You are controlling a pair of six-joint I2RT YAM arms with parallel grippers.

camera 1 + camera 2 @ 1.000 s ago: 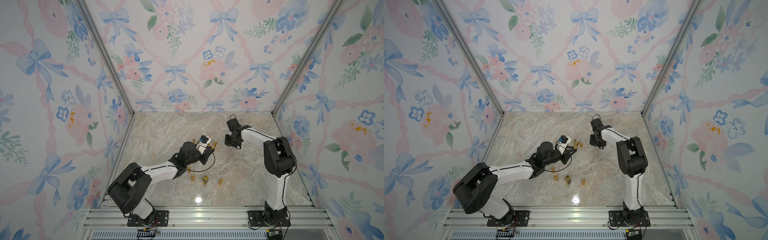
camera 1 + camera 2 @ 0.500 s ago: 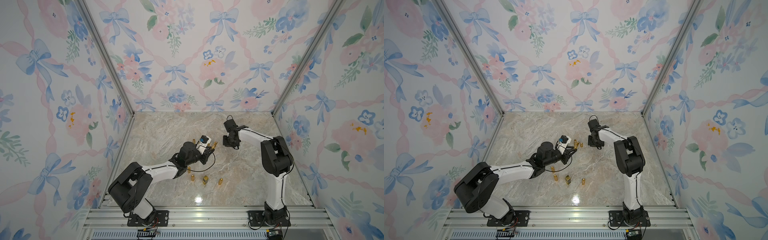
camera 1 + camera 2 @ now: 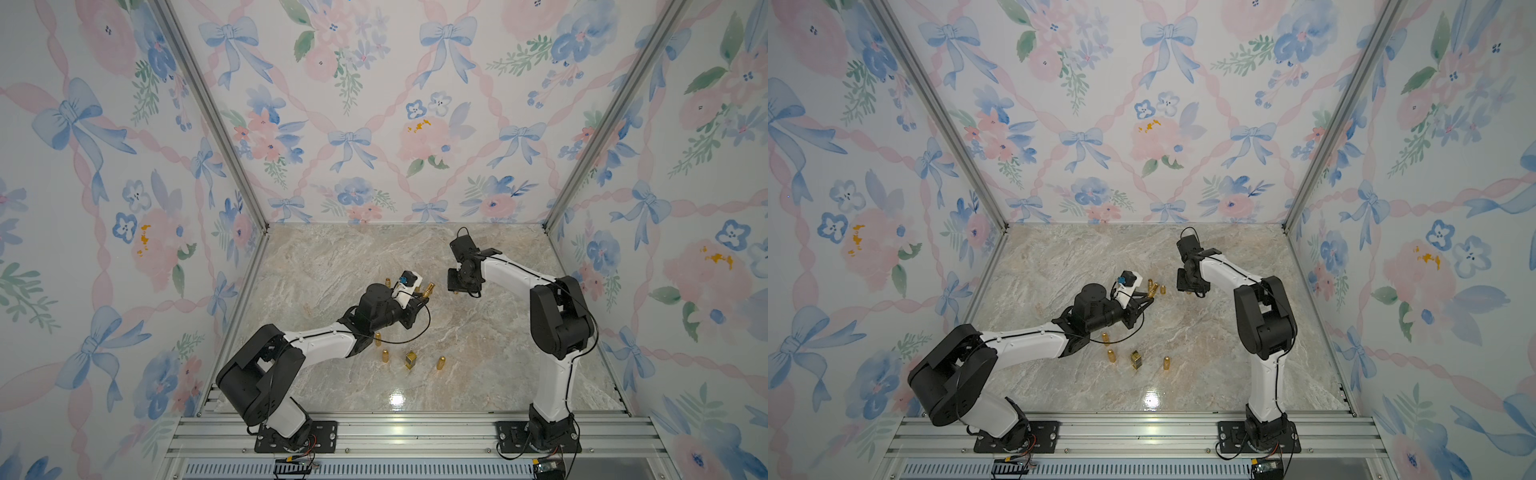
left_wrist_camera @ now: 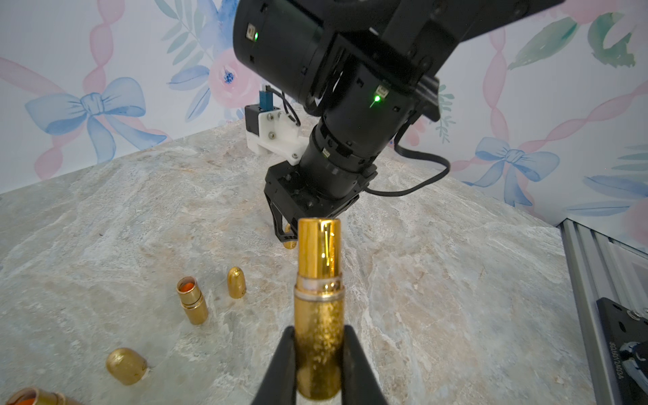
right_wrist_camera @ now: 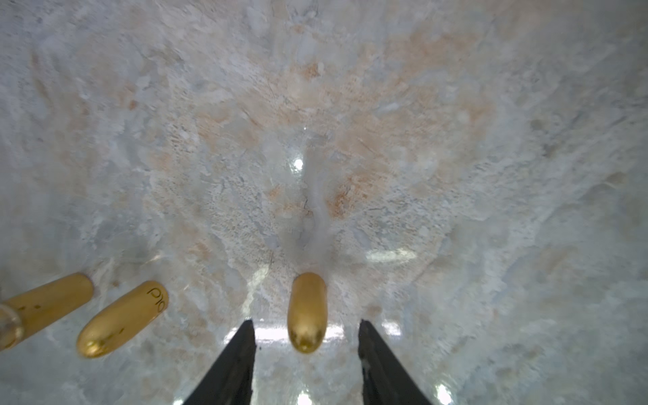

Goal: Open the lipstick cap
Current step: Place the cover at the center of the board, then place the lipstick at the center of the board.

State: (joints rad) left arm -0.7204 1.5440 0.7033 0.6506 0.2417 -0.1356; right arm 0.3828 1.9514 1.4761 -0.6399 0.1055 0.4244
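Lipstick (image 4: 318, 308), cap off, sits clamped tight in L gripper (image 4: 319, 331); right of L gripper, cap (image 5: 307, 312) stands on table (image 5: 315, 105) btwn R gripper's (image 5: 305, 321) part-open fingers, untouched, so R should widen & lift straight up w/o tipping it.

On the table (image 3: 478, 353), midway across, the lipstick (image 4: 318, 308) sits in the left gripper (image 4: 318, 331); to its right, a cap (image 5: 307, 305) stands within the right gripper (image 5: 305, 324), touching neither finger; a second cap (image 5: 122, 319) stands just left of it; nearer, a row (image 3: 410, 359) of four pieces.
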